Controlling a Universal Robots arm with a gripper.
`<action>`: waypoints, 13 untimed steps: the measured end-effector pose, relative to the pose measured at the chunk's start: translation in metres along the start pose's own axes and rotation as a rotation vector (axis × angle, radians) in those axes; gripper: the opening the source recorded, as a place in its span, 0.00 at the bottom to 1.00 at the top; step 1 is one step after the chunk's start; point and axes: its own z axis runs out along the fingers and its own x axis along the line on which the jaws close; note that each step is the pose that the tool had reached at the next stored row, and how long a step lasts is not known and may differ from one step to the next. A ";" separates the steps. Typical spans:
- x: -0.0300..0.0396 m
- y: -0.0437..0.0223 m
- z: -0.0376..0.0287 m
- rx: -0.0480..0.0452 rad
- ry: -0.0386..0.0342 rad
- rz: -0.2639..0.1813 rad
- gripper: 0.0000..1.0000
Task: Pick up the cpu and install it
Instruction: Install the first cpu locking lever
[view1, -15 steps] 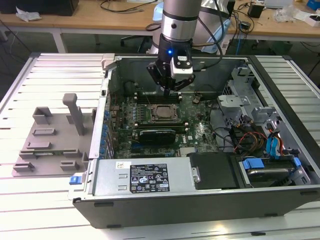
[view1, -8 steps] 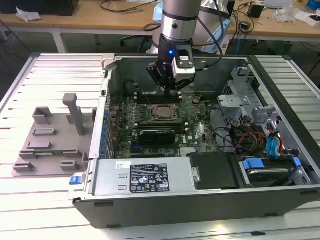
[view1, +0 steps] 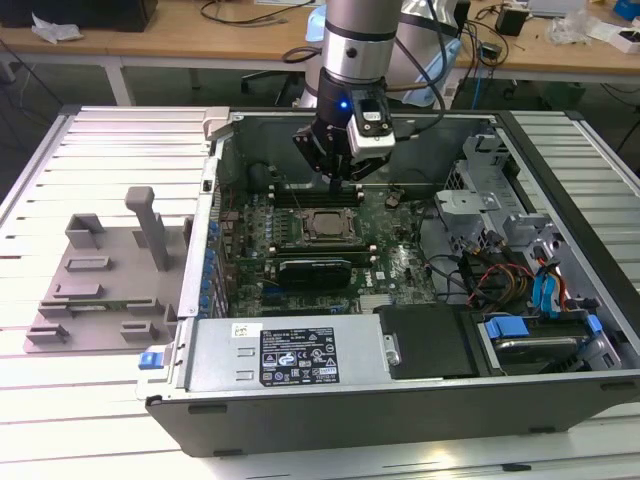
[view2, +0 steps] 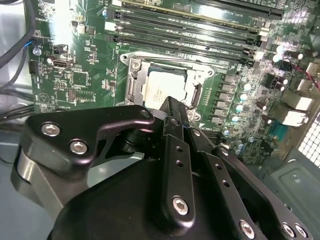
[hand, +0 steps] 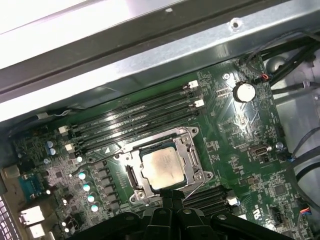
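1. The cpu (hand: 161, 168) lay flat in the socket (hand: 131, 176) on the green board (hand: 240, 145), its silvery top facing up and bare.
2. The hand (view1: 337, 180) hung inside the open case (view1: 300, 410), above the board. In the exterior view it stood at about 12 o'clock from the socket.
3. In both wrist views the black fingers (view2: 172, 150) met at a narrow tip with nothing between them. The tip hovered just beside the cpu's near edge, and I could not tell whether it touched the socket frame.
4. The long memory slots (hand: 135, 117) ran just beside the socket, on the side away from the hand.
5. In the exterior view a grey tray (view1: 100, 280) with upright blocks sat on the ribbed surface (view1: 90, 400), at 9 o'clock from the case and just beside it.
6. Coloured cables (view1: 500, 280) lay in the case at 3 o'clock from the socket.
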 end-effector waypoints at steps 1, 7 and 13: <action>0.0000 0.0000 0.0000 0.0001 -0.0005 -0.006 0.11; 0.0000 0.0000 0.0000 0.0009 -0.0046 -0.054 0.11; 0.0000 0.0000 0.0000 0.0018 -0.0094 -0.110 0.11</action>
